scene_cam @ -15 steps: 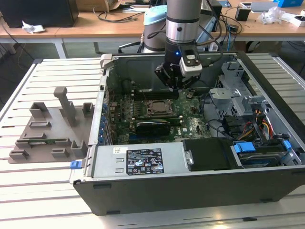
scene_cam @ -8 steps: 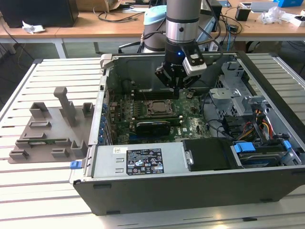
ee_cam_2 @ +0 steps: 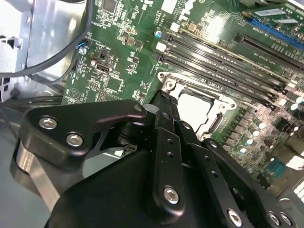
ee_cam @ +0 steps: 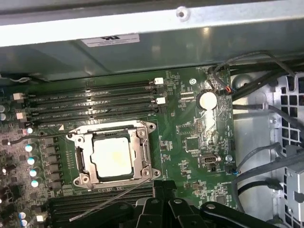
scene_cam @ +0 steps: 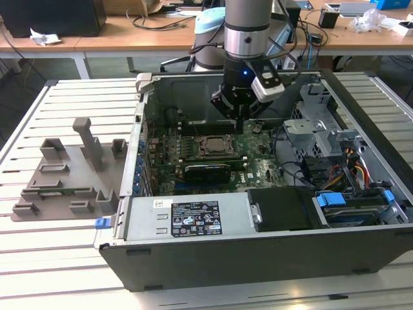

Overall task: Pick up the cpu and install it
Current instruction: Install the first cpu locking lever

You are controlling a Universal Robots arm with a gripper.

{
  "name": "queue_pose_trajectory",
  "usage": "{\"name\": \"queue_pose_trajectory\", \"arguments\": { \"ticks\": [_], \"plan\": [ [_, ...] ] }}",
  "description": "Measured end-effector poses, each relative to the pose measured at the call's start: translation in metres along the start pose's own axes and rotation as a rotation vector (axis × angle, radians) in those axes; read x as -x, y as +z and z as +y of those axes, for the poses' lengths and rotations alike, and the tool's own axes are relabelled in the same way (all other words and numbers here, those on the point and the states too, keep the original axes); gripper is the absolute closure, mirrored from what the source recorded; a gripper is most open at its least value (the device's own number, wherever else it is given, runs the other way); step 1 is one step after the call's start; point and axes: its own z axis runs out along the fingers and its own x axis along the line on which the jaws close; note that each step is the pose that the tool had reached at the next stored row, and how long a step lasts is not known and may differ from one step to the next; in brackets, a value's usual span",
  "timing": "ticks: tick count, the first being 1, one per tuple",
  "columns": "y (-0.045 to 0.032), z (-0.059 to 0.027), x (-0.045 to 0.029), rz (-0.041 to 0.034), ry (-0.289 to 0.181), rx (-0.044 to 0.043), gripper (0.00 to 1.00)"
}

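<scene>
1. One open dark-grey metal computer case (scene_cam: pixel 193 258) lies on the counter in the exterior view.
2. One green motherboard (ee_cam: pixel 190 128) sits inside it.
3. One dark square socket frame with metal edges (ee_cam: pixel 145 152) is on that board.
4. One small flat square cpu with a silvery-white metal top (ee_cam: pixel 113 158) lies within the frame in the first wrist view.
5. Four long dark memory slots (ee_cam: pixel 90 102) run just beside the socket.
6. One round silver coin battery (ee_cam: pixel 207 100) is mounted on the board.
7. One grey plastic tray with raised blocks (scene_cam: pixel 64 174) rests on the counter's slatted metal top (scene_cam: pixel 51 258), at the exterior view's left.
8. One black robot hand (scene_cam: pixel 239 121) hangs over the board.
</scene>
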Motion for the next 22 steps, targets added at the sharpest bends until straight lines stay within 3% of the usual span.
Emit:
{"name": "queue_pose_trajectory", "arguments": {
  "ticks": [13, 15, 22],
  "plan": [
    [0.0, 0.0, 0.0, -0.0107, -0.134, 0.0062, 0.89],
    [0.0, 0.0, 0.0, -0.0154, -0.192, 0.0089, 0.89],
    [0.0, 0.0, 0.0, -0.0196, -0.245, 0.0114, 0.89]
  ]
}}
